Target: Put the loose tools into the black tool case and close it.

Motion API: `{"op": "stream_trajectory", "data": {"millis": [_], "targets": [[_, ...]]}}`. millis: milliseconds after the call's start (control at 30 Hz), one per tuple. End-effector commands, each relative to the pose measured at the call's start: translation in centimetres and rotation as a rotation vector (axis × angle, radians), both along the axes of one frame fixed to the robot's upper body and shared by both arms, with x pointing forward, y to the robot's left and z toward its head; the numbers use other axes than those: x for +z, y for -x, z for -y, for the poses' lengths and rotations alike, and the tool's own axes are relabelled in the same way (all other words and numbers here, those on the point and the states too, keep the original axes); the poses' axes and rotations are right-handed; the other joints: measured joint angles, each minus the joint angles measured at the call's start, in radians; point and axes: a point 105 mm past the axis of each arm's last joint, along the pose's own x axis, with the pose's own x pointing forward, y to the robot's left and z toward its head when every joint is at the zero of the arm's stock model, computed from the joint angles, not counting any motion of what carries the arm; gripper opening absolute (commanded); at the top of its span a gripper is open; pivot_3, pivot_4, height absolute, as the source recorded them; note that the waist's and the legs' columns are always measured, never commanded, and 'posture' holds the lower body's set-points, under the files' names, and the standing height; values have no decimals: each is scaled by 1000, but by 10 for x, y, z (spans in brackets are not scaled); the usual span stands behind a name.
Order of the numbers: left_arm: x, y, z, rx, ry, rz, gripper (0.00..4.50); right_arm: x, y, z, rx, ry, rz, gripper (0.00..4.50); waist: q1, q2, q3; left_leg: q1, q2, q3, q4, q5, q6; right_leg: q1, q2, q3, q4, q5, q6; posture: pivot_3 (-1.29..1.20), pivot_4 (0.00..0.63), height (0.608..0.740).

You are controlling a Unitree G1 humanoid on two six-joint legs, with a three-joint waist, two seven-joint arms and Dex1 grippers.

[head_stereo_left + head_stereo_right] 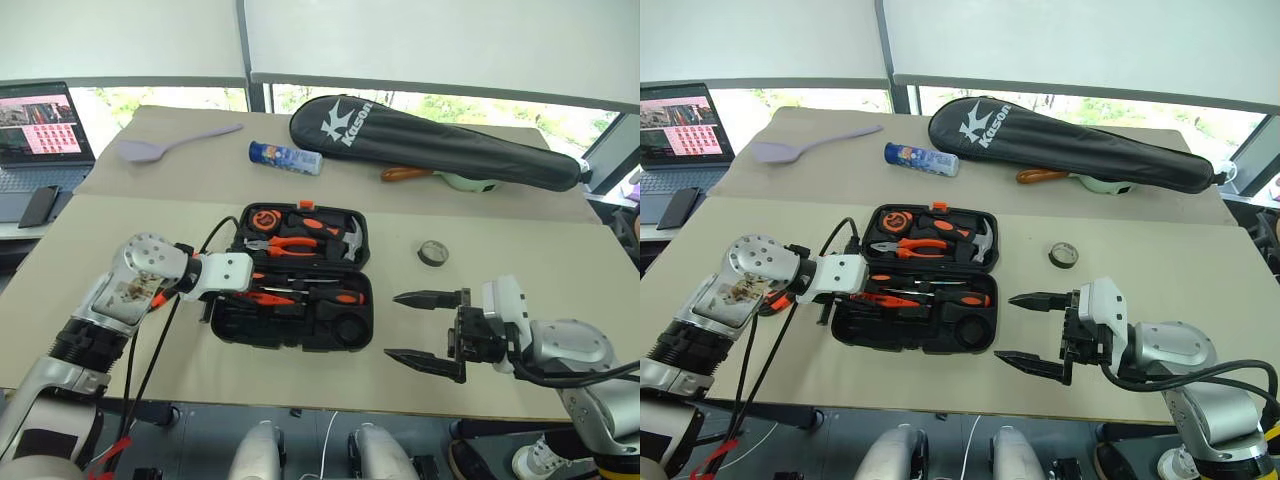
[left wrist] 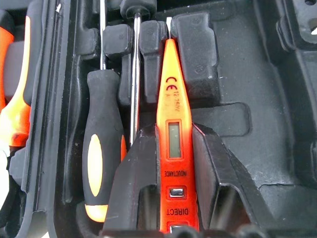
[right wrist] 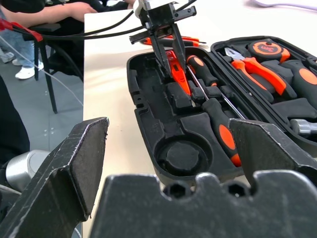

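The rectangular black plastic hinged tool case (image 1: 297,277) lies open near the front edge of the beige worktop (image 1: 520,250), roughly at its middle, with its lid half toward the back. The lid half holds the orange-handled pliers (image 1: 290,243), a hammer (image 1: 346,240) and a round orange-faced tape measure (image 1: 264,218). In the moulded slots of the near half lie two black-and-orange-handled screwdrivers (image 3: 218,126), side by side. The small red tester screwdriver (image 2: 174,134) is lying along its own slot next to them, while the left gripper (image 2: 173,163) has its two black fingers on either side of the tester's body, a little apart and not clearly pressing it; whether it is being let go cannot be told. The round recess (image 3: 182,154) at the near corner of that half is empty.

The small black tape roll (image 1: 433,253) sits on the worktop to the right of the case, well apart from it, so it is left to be packed. The utility knife cannot be made out. Judging from this, most of the tools are seated, and the roll, the orange-and-black tool on the worktop left of the case and the closing of the lid remain.

The right gripper (image 1: 428,327) hovers just right of the case near the front edge, fingers spread wide and holding nothing.
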Motion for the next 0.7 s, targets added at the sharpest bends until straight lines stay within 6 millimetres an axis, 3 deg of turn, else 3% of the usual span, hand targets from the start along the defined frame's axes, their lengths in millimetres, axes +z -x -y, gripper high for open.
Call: {"op": "stream_trajectory", "data": {"millis": [33,100,267,367,500,633,700], "targets": [[-2,4,10,27,96,-49,2482,9,4,-5,29,-22,27,4500,-2,0,0,0,0,0,0,0,0,0,0,0,0,0,0,0,150,740],[11,4,16,19,208,-28,3137,8,5,-5,30,-24,24,4500,-1,0,0,0,0,0,0,0,0,0,0,0,0,0,0,0,150,740],[38,3,7,60,413,-20,3137,6,5,-5,33,-25,12,4500,4,0,0,-3,1,-2,4,0,0,-1,0,-1,1,0,1,0,150,740],[42,-4,1,107,497,-13,3137,7,4,-5,35,-27,9,4500,4,0,0,-3,0,-3,5,0,0,-1,0,-1,1,1,1,0,150,740],[29,-3,-2,97,531,-46,2227,7,2,-7,35,-30,10,4500,4,0,0,-3,0,-2,5,0,0,0,0,-2,1,1,1,0,150,740],[16,-5,3,102,530,-67,674,8,1,-9,32,-36,13,4500,5,0,0,-3,0,-2,5,0,0,0,0,-2,1,1,1,0,150,740],[-2,-5,5,117,454,-76,53,8,0,-9,28,-37,17,4500,5,0,0,-3,0,-2,5,0,0,0,0,-2,1,1,1,0,150,740]]}}
